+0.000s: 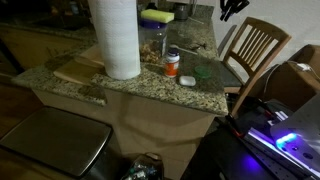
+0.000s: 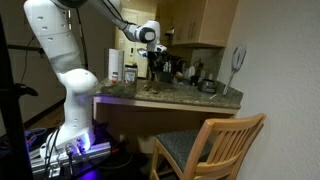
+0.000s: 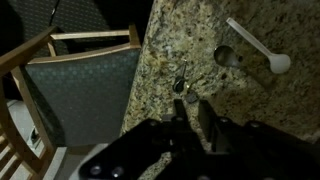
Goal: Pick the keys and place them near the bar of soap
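claw: claw (image 3: 190, 112) hangs above the table (image 3: 200, 30); slightly open, can't tell if opening or closing, nothing seen in it
keys: keys (image 3: 181, 79) lie flat on the granite by the edge next to the wooden chair (image 3: 75, 85), just ahead of the claw tips, not touching
axis: long axis runs roughly away from the claw
soap: bar of soap (image 1: 187, 80) just beside the orange pill bottle (image 1: 172, 63), well apart from the claw
next: probably a small move forward, then straight down, jaws across the short axis

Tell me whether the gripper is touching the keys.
Apart. In an exterior view the gripper hangs in the air well above the counter; the wrist view shows the keys lying flat on that counter.
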Robot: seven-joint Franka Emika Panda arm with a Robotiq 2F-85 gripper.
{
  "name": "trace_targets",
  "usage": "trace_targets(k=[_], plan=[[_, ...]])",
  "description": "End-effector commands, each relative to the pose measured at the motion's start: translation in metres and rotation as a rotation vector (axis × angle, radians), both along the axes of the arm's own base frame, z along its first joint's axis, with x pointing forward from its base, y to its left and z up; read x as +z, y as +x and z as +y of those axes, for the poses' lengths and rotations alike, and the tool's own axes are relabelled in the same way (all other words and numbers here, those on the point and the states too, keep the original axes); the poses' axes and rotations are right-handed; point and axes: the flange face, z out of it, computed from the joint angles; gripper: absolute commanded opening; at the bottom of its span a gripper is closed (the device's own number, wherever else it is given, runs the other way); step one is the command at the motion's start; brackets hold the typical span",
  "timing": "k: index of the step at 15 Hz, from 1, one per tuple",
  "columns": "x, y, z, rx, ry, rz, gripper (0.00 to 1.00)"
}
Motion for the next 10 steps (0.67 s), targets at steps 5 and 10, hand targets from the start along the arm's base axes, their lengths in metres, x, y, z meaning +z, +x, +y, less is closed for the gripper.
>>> trace_targets(k=[5, 10], plan=[[-0.082, 0.076, 0.011, -0.154, 0.073, 0.152, 0.81], [-0.137, 0.134, 0.011, -0.292, 0.074, 0.272, 1.00]])
